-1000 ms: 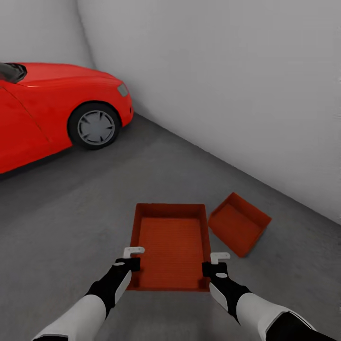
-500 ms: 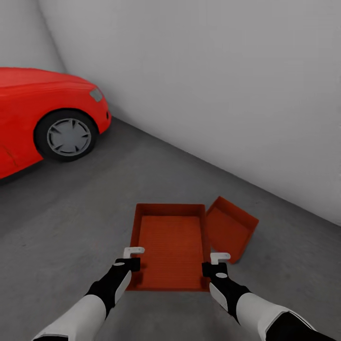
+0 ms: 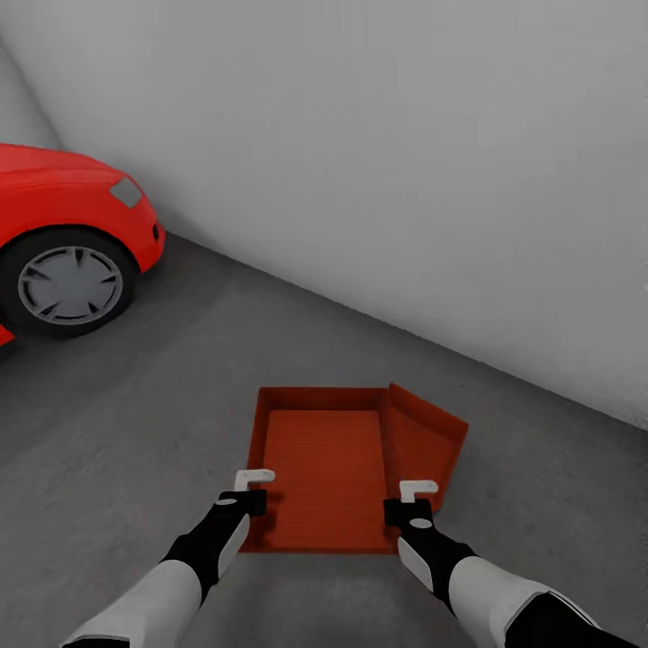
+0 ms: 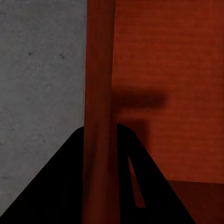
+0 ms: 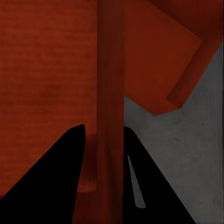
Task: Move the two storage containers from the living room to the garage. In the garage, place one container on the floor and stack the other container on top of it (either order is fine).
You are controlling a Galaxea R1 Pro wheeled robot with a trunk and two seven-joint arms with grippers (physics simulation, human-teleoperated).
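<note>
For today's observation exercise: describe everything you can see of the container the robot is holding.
The held container is a red-orange rectangular bin, plastic-looking, with low straight walls and a flat, finely ribbed bottom, open-topped and empty. It sits level and lengthwise ahead of the robot. The left gripper pinches its left wall, the right gripper its right wall, both near the robot. It overlaps the second container on the grey floor; whether they touch is unclear.

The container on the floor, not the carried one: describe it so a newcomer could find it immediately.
Start at the white garage wall right of the red car. Below it, on the grey floor, lies a red-orange container on the floor. Unlike the carried container, no gripper holds it; it sits skewed, partly hidden.
</note>
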